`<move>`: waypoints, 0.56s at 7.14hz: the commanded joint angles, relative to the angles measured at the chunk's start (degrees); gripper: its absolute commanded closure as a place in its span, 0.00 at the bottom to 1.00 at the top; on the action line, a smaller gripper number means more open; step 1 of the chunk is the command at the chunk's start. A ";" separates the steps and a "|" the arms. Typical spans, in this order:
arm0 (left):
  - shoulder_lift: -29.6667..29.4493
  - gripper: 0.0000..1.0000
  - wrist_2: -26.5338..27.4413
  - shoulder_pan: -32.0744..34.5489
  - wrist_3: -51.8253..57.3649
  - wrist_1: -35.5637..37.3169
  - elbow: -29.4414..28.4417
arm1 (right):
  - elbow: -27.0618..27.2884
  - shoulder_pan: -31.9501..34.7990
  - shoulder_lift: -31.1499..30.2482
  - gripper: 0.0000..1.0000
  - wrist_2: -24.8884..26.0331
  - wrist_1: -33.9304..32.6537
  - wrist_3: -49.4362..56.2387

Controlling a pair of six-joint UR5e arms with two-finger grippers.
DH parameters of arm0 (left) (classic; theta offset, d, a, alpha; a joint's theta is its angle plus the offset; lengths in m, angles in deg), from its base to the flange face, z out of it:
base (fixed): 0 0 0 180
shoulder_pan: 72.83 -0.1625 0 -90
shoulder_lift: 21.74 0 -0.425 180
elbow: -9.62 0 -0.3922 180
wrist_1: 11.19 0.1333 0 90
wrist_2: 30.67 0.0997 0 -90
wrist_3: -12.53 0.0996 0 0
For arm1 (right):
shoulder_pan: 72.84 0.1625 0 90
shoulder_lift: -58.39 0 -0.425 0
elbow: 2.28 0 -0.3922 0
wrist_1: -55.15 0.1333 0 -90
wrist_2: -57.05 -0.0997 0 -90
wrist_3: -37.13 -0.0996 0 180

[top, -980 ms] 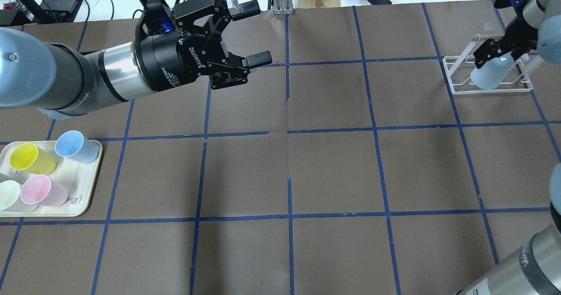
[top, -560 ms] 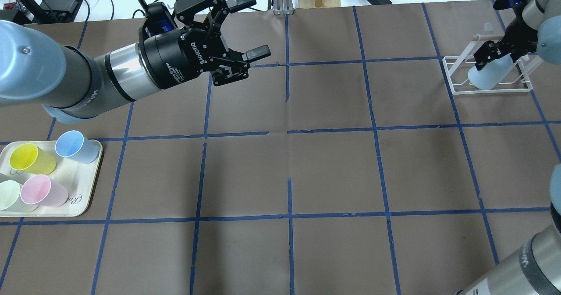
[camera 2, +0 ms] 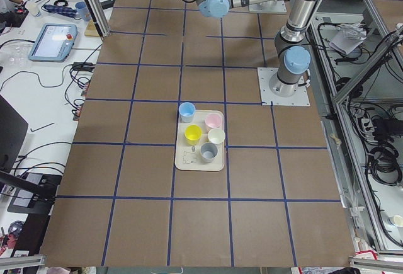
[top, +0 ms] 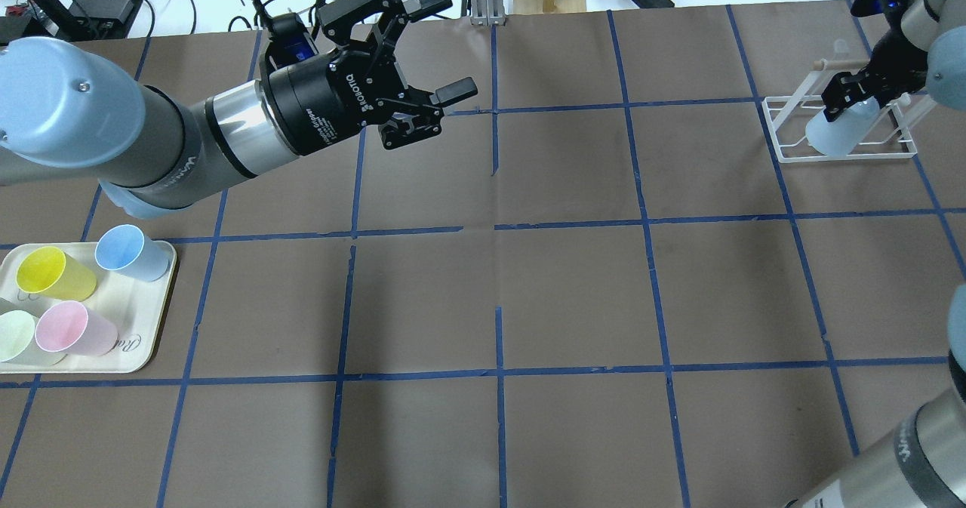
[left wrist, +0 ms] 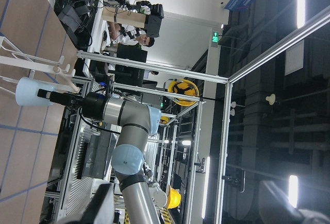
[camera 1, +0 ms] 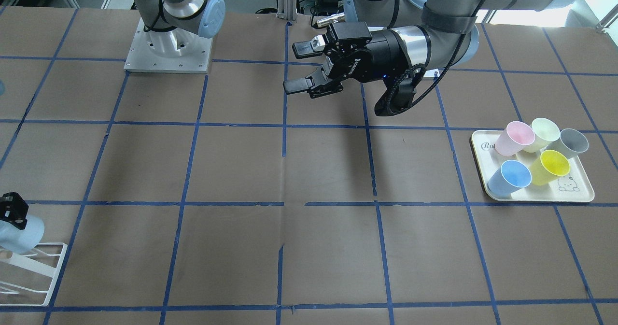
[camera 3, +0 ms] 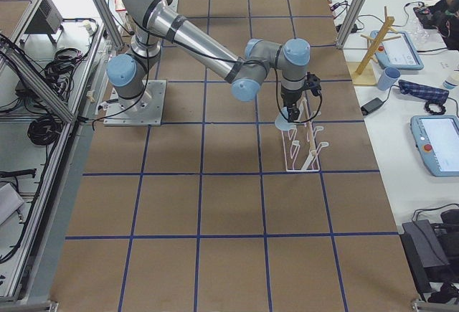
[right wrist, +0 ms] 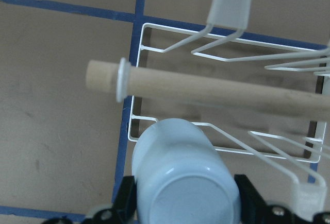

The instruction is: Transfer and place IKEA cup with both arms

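**Cup held at the rack**

The right gripper [top: 851, 94] has just closed on the pale-blue IKEA cup [top: 830, 134], which is tilted over the white wire rack [top: 785, 157] and has barely shifted. The left gripper [top: 447, 44], wide open and empty, has edged slightly toward the table's far side.

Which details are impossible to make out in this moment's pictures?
- IKEA cup rim, and whether it is on a rack prong: hidden by the cup's own body in the right wrist view, too small overhead.
- Right gripper and rack, front-facing view: cut by the left edge.
- Left gripper fingers, left wrist view: blurred dark shapes at the bottom edge.
- Tray, overhead: cut by the left edge.
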 commanded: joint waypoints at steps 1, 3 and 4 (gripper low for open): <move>-0.49 0.00 0.11 0.12 7.10 -3.91 -0.52 | -0.10 0.00 -0.18 0.89 0.07 0.53 0.07; -0.41 0.00 4.13 0.12 5.97 -3.73 -0.52 | -0.27 0.00 -1.32 0.95 1.64 0.71 0.94; -0.32 0.00 4.16 0.12 3.87 -3.65 -0.61 | -0.27 0.00 -2.89 0.98 2.61 2.01 1.82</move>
